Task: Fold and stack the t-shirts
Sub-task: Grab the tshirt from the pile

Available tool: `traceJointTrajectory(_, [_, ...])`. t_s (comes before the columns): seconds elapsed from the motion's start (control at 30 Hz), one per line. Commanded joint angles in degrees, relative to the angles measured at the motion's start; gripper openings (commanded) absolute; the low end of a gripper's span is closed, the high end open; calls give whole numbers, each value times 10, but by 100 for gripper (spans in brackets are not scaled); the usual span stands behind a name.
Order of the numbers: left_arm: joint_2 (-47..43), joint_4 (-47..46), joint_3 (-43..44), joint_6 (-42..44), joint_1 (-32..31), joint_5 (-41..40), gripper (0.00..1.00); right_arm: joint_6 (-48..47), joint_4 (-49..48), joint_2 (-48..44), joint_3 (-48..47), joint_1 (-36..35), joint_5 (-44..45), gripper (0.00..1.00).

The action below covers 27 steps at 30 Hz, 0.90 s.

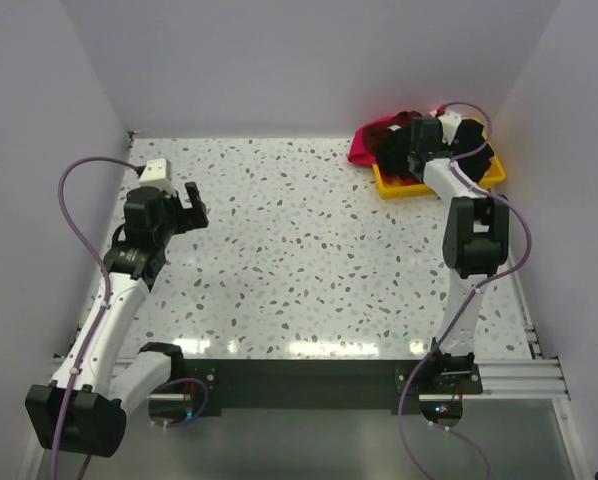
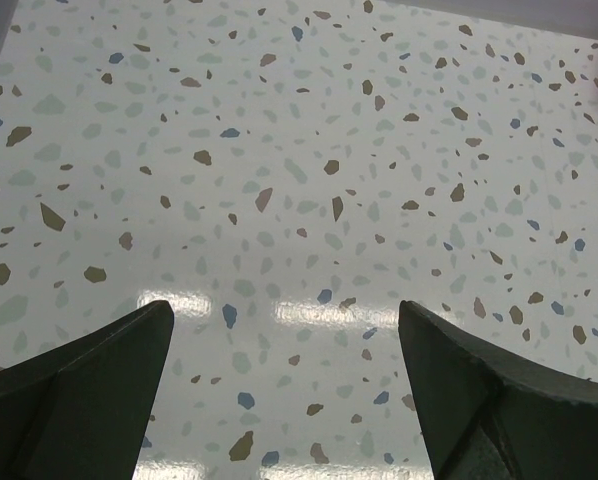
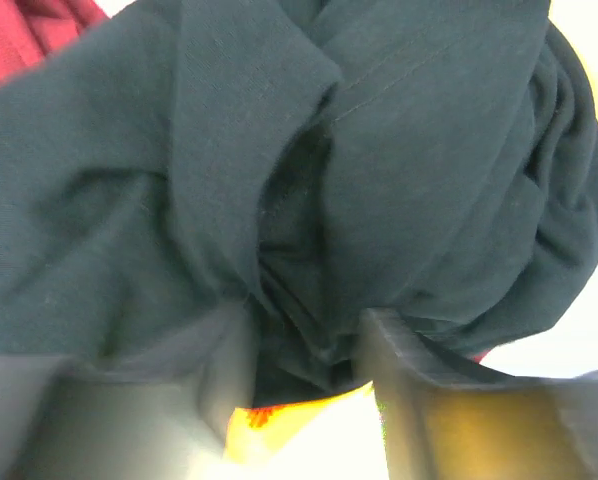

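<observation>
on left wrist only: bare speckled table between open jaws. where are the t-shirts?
Observer: The top view shows them heaped at the far right corner, in and over a yellow tray.
Operator: right arm?
Observer: The right arm reaches into that heap. Its wrist view shows the jaws closed on a bunched fold of the black t-shirt.
Operator: anything else in the pile?
Observer: Magenta cloth spills past the tray's left edge.
</observation>
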<state>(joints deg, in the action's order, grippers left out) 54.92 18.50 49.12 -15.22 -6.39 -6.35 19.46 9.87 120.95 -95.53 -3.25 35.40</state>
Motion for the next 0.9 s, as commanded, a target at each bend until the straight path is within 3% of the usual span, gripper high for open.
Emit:
traceJointTrajectory(0.0, [2,-26,0,15,1,-4,100,-8,-49,5,-24,9,14,38])
traceJointTrajectory(0.03, [3,-26,1,15,1,-5,100,-9,-52,2,-19,9,14,13])
traceJointTrajectory(0.1, [2,-25,1,14,1,-7,100,-14,-62,-22,-8,10,15,0])
traceJointTrajectory(0.47, [-12,-25,1,13,1,-4,100,-19,-165,-273,158,3,2,0])
traceJointTrajectory(0.73, [-27,-26,-2,12,1,0,100,-76,-154,-413,147,-40,0,0])
traceJointTrajectory(0.87, [-31,-27,-3,12,1,0,100,-124,-158,-478,142,-105,10,0])
